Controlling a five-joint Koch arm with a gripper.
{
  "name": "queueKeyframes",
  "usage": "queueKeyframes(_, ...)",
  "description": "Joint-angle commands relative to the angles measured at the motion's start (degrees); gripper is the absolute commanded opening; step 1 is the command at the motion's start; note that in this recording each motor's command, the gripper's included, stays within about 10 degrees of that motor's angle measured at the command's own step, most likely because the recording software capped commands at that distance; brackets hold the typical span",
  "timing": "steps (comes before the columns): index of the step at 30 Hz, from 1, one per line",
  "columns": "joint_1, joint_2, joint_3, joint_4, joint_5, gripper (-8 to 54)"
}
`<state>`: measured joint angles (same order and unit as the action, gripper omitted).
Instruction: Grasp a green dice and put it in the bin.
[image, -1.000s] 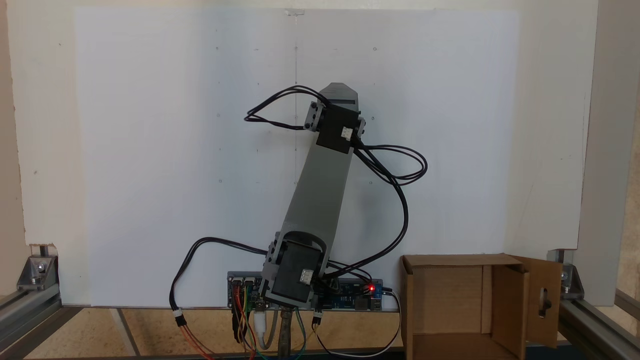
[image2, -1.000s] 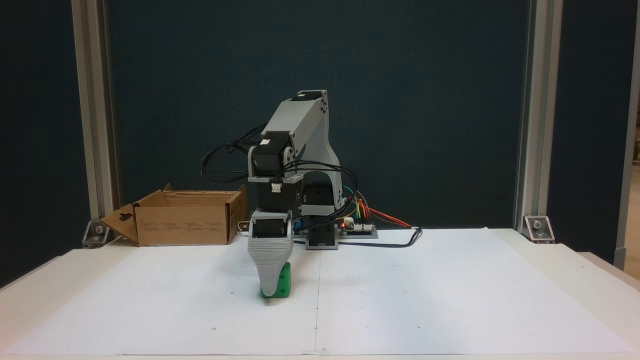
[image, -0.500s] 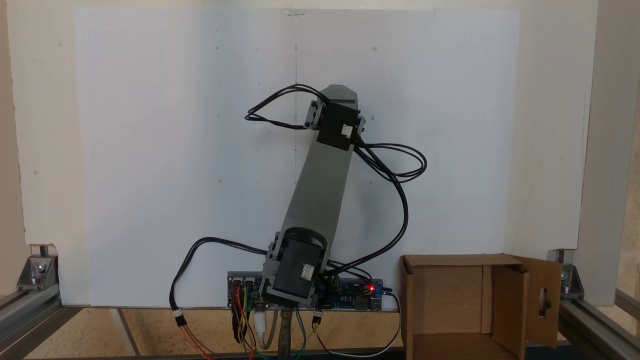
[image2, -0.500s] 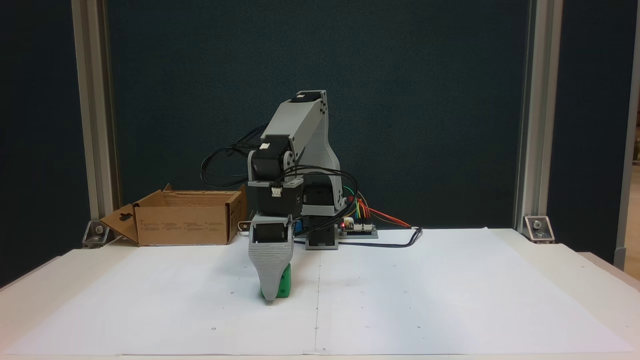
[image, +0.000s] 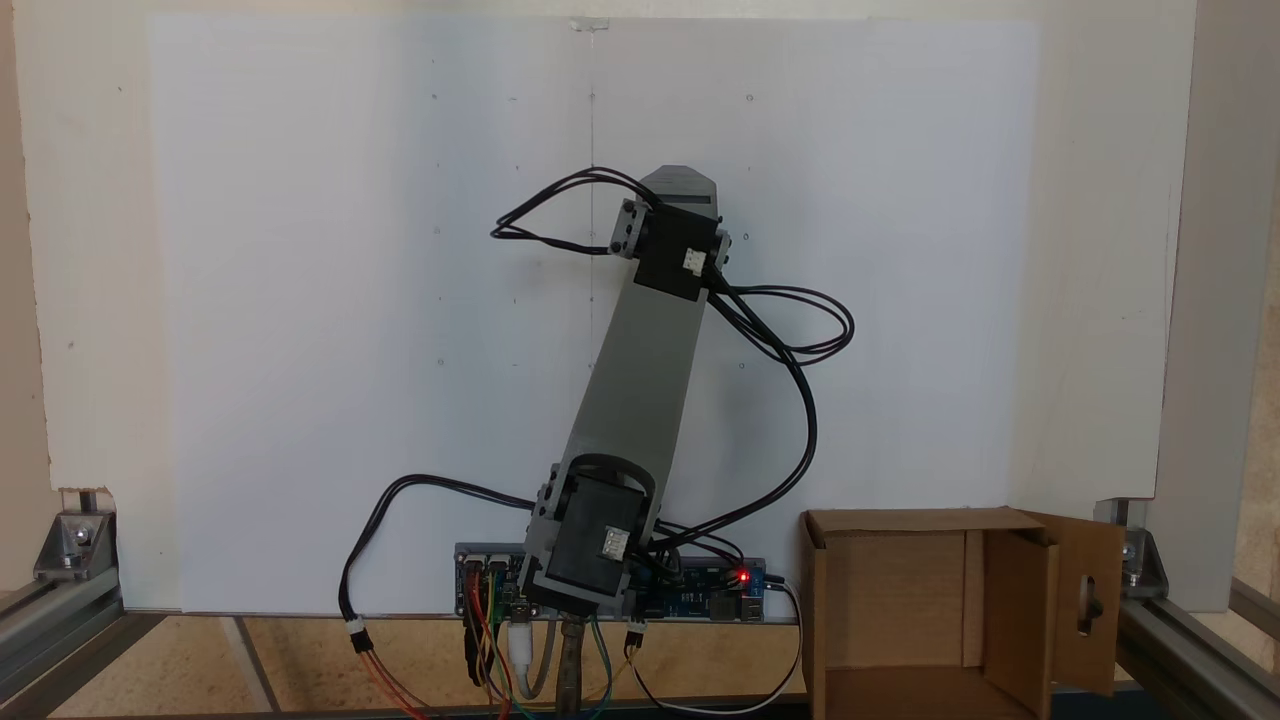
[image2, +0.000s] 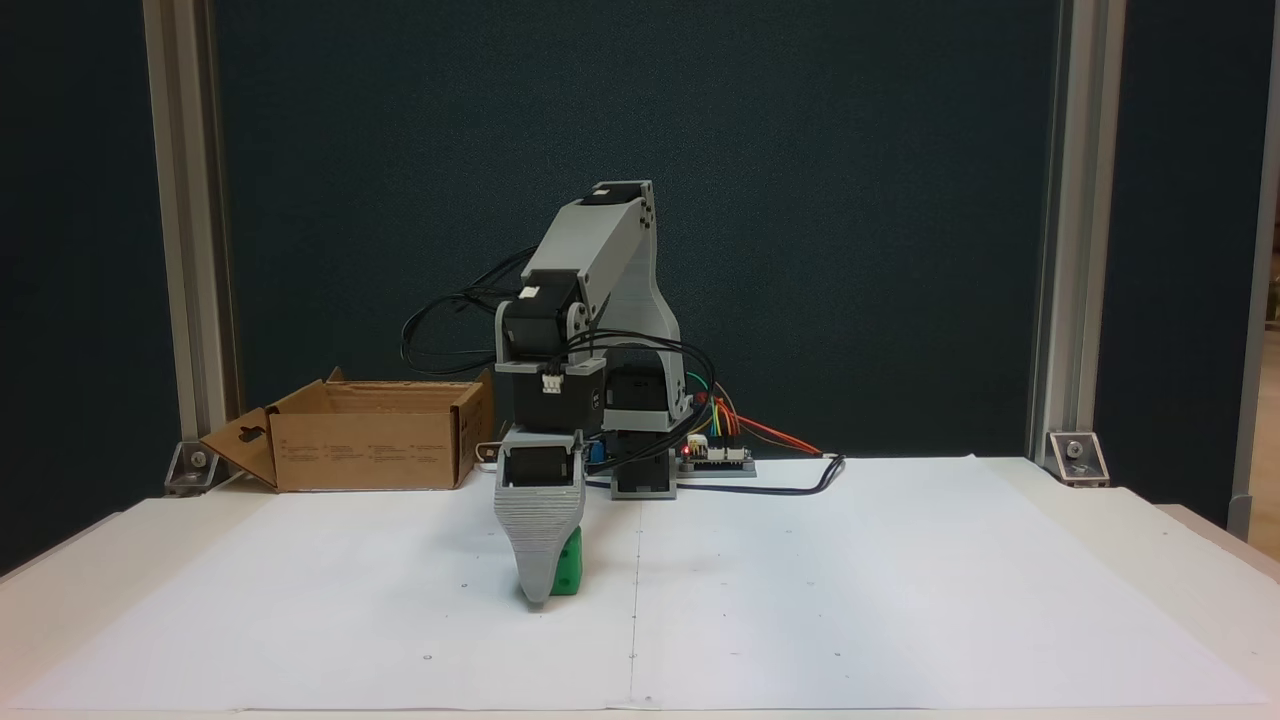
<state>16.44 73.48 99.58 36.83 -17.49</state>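
Gripper (image2: 540, 596) tip down on paper (image2: 800, 600) mid-bench, one jaw hides other, so can't tell if clamped. Dice (image2: 568, 572) tucked right behind it, touching, on paper. Bin (image2: 370, 450) well off at back-left corner.

Dice (image2: 568, 571): small bright green cube, rounded corners, resting on the white paper, partly hidden behind a grey jaw; only its right part shows. Bin (image2: 372, 449): brown cardboard box, open top, flaps out, one flap with keyhole cut-out, standing at the table's back corner, well apart from the dice; interior (image: 900, 590) bare.
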Motion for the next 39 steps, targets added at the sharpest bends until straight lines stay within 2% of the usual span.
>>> queueKeyframes(1,0.0,0.1,-0.9,-0.4,-2.6,38.1)
queueKeyframes(11,1.1,0.1,-0.9,-0.7,-2.6,38.1)
queueKeyframes(14,1.1,0.1,-0.9,-0.8,-2.7,32.8)
queueKeyframes(16,1.1,0.1,-0.9,-0.9,-2.6,31.8)
queueKeyframes(32,0.7,0.0,-0.8,-1.0,-2.5,31.5)
queueKeyframes(34,0.7,0.0,-0.8,-1.1,-2.5,22.3)
queueKeyframes(37,0.7,0.0,-0.8,-3.1,-2.5,12.4)
queueKeyframes(39,0.7,0.0,-0.8,-3.4,-2.5,11.4)
